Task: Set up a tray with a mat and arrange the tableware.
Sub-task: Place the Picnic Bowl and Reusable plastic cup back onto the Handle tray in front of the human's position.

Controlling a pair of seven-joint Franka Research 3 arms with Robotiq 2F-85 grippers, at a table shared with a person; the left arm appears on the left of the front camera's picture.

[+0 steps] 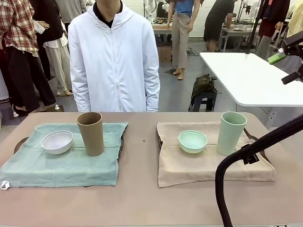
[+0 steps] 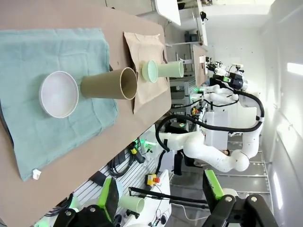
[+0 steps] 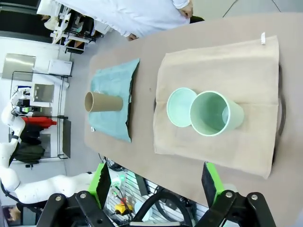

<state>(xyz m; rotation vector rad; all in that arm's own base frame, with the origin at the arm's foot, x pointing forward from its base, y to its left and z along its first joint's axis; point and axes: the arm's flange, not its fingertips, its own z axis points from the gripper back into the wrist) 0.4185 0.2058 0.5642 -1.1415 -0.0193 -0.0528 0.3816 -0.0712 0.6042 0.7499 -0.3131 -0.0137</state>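
On green mat [image 1: 66, 163], empty white bowl [image 1: 57, 141], tan cup [image 1: 90, 133]

A thick black cable hose [image 1: 246, 156] is seen arching in the front view. In the left wrist view, glossy white rounded arm segments [image 2: 208, 153] with a black cable running alongside are shown, and the left gripper [image 2: 161, 201] is made up of black bodies with bolt heads and bright green pads [image 2: 110, 196]. The right gripper [image 3: 156, 182] is built alike, black with green pads [image 3: 210, 182]. A white zip-up hooded jacket [image 1: 113, 61] over a dark collar is worn by the person.
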